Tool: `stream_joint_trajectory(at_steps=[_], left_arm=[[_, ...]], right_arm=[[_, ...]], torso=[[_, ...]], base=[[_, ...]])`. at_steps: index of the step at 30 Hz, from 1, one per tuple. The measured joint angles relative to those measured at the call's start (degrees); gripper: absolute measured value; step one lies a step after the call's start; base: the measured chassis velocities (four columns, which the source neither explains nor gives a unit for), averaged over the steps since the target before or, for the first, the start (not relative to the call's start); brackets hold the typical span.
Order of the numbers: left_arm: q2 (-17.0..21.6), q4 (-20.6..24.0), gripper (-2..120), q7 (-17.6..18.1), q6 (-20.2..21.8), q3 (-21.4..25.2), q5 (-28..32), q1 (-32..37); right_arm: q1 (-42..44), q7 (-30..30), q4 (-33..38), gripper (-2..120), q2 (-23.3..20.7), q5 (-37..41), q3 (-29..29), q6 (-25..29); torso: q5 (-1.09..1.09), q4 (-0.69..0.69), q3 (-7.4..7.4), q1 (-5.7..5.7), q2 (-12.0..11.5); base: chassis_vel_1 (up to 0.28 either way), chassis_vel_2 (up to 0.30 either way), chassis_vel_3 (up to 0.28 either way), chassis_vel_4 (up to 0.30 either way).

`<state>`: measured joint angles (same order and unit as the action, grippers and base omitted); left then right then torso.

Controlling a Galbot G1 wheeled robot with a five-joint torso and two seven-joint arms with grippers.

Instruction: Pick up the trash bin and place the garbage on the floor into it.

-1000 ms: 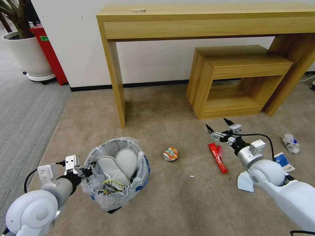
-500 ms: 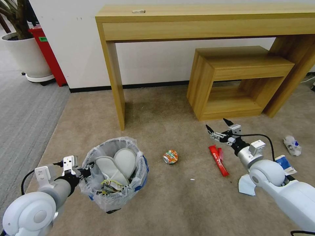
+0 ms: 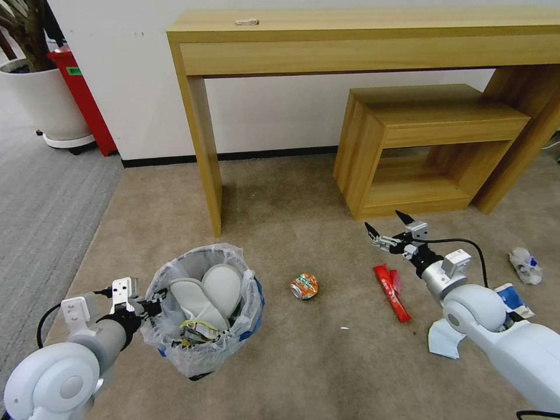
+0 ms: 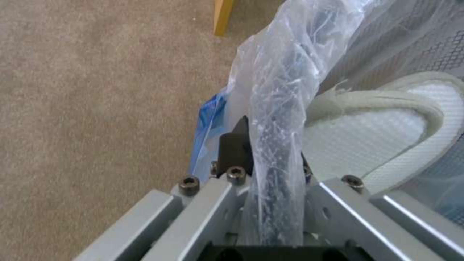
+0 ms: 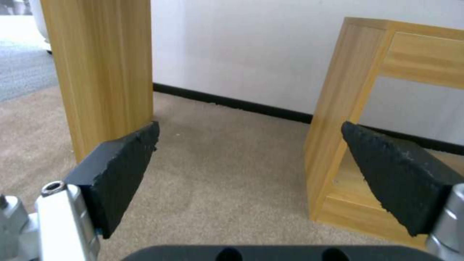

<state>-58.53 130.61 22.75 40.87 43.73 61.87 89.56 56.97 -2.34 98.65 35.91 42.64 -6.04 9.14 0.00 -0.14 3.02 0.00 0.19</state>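
Lower left of the head view: my left gripper (image 3: 153, 304) is clamped on the near-left rim of the trash bin (image 3: 201, 309), fingers pinched narrow with the bag liner and rim between them. The left wrist view confirms it, plastic bunched straight through the jaws and one dark fingertip (image 4: 235, 145) pressed against the outside. I judge the rim pinch is there so the bin can travel with me across the floor (image 3: 326, 373) from item to item. Two white slippers (image 3: 207, 294) are already inside, standing on edge, with some yellow-green scraps at their near end. Centre of the frame: a crushed can (image 3: 304, 286) lies on the beige carpet, apart from the bin, nothing touching it. Right of centre: a red wrapper (image 3: 391, 284) lies flat, and my right gripper (image 3: 387, 228) hangs above and just beyond its far end, fingers spread wide and empty, pointing toward the small wooden shelf (image 3: 426, 146). The right wrist view has both pads (image 5: 123, 170) far apart with only carpet, wall and the side of the small shelf between. Wide open reads as staged for a pick, can or wrapper, cannot tell which. Far right: a crumpled bottle (image 3: 524, 265) on the carpet, a blue-and-white packet (image 3: 513, 298) and a pale mask (image 3: 442, 338) beside the right arm, all still to collect.
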Motion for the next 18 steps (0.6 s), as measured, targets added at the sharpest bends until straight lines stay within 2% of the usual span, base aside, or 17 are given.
stream_joint_trajectory(at_steps=[18], left_arm=[[0.2,-0.1,1,-0.2,-0.1,0.1,-0.1,0.0]], right_arm=[[-0.1,0.2,0.0,95,0.0,0.1,0.5,0.2]], torso=[[0.00,0.00,0.00,0.00,0.0]], base=[[-0.010,0.013,0.014,-0.014]])
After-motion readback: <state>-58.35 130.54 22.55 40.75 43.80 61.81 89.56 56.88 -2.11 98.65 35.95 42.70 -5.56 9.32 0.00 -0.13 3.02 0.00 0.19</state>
